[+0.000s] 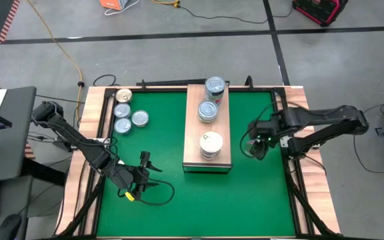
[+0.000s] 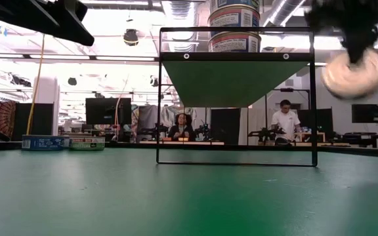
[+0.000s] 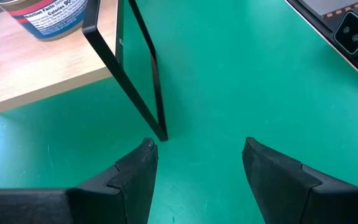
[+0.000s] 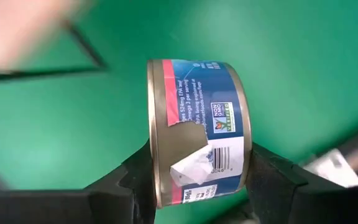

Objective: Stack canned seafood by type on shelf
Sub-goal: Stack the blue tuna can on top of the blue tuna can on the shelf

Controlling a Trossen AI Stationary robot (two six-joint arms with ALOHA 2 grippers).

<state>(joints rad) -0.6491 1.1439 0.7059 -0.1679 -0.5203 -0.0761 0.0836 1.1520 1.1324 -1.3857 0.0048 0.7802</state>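
Note:
The shelf (image 1: 193, 133) is a light-wood plank on a black frame in the middle of the green mat. Three stacks of canned seafood stand on it: two blue-silver ones (image 1: 215, 88) (image 1: 208, 111) toward the far end and a white-topped one (image 1: 211, 145) near the front. Several more cans (image 1: 123, 111) lie on the mat at the far left. My right gripper (image 1: 257, 147) hangs right of the shelf, shut on a blue-labelled can (image 4: 197, 118). My left gripper (image 3: 197, 162) stands open and empty over the mat, near the shelf's front left leg (image 3: 160, 130). My right gripper pinches the can between its two fingers, one finger (image 4: 135, 180) on each flat end (image 4: 157, 149). The fingers come from above, pointing down. The can is turned on edge, its label wall toward the wrist camera, and hangs lifted clear of the mat (image 2: 354, 73).
Black rails and a wooden border (image 1: 102, 113) frame the mat. Green mat lies bare in front of the shelf and between it and each arm. In the low view, boxes (image 2: 63, 142) and seated people show in the room beyond the table.

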